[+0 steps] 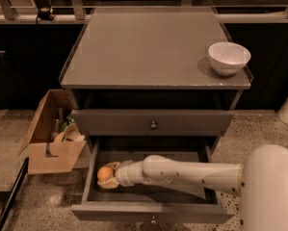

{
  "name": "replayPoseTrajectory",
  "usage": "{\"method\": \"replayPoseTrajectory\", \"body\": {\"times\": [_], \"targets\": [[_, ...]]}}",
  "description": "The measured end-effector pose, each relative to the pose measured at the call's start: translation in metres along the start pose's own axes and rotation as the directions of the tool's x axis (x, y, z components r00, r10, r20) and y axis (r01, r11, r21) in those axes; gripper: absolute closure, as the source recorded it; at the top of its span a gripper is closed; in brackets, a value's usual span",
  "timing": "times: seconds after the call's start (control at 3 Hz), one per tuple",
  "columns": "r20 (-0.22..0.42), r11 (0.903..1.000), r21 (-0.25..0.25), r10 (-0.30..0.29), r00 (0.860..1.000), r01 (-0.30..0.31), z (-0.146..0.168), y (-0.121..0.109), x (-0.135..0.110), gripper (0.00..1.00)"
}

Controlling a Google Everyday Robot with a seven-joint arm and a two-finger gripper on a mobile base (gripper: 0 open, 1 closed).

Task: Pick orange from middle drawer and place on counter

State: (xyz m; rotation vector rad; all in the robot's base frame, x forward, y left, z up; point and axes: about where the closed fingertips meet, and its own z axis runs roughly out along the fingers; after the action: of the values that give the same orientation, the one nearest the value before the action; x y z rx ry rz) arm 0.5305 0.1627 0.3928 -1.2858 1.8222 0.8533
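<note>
The orange [104,173] lies in the left end of the open middle drawer [148,211], the lowest one of the grey cabinet. My gripper [108,175] reaches in from the right along the drawer and sits around the orange, with fingers [110,184] showing above and below it. The white arm [182,172] runs across the drawer to my body at the lower right. The counter [148,47] is the cabinet's flat grey top, well above the gripper.
A white bowl [229,57] stands at the counter's right edge. A shut drawer front with a knob [153,125] overhangs the open drawer. An open cardboard box [52,137] with items stands on the speckled floor to the left.
</note>
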Motion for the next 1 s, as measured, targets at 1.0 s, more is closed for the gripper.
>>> {"method": "replayPoseTrajectory", "body": {"times": [1.0], "targets": [[-0.005, 0.9915, -0.030, -0.126, 0.992, 0.126, -0.125, 0.027, -0.077, 1.00]]}}
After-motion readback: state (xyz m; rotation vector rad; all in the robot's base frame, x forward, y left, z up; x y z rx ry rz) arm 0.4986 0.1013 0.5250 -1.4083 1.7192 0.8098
